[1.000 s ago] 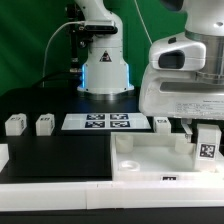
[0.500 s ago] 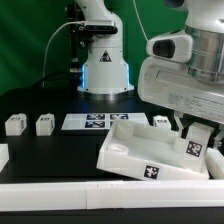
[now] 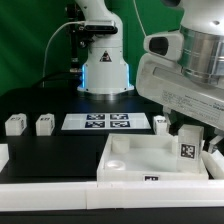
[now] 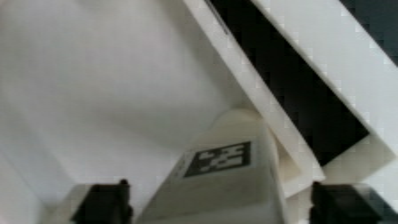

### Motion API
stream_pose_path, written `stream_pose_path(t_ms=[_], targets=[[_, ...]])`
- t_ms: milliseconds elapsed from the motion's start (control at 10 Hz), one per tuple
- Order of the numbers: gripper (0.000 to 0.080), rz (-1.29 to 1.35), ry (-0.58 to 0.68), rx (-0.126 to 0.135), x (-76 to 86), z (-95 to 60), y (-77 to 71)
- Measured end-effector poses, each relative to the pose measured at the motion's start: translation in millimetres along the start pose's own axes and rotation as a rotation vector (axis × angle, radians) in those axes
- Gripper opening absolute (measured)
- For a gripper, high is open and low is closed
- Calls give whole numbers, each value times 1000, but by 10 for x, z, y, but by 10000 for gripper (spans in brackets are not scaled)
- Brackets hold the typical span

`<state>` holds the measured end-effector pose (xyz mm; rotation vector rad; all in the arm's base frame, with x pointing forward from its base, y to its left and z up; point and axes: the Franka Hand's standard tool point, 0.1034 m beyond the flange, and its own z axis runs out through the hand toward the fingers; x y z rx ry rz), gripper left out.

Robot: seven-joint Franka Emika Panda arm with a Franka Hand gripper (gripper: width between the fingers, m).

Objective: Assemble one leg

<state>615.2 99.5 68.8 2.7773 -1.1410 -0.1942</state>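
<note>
Your gripper (image 3: 190, 150) hangs low at the exterior view's right, opening to release the leg (image 3: 187, 148), whose black-and-white tag faces the camera; you can see the leg (image 4: 226, 160) between the two dark fingertips (image 4: 103, 200) in the wrist view, tag showing. It stands upright at the right front corner of the big white tray piece (image 3: 140, 165), which lies flat near the table's front edge. Behind the tray you have the marker board (image 3: 105, 122), and to the exterior view's left two small white blocks (image 3: 15, 124) (image 3: 45, 124) sit side by side, well apart from the gripper.
</note>
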Motion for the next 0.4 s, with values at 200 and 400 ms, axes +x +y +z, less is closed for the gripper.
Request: stream_pose_path(t_ms=[200,400], targets=[[636,0,0,0,-1,3,0],[647,0,0,-1,-1,4,0]])
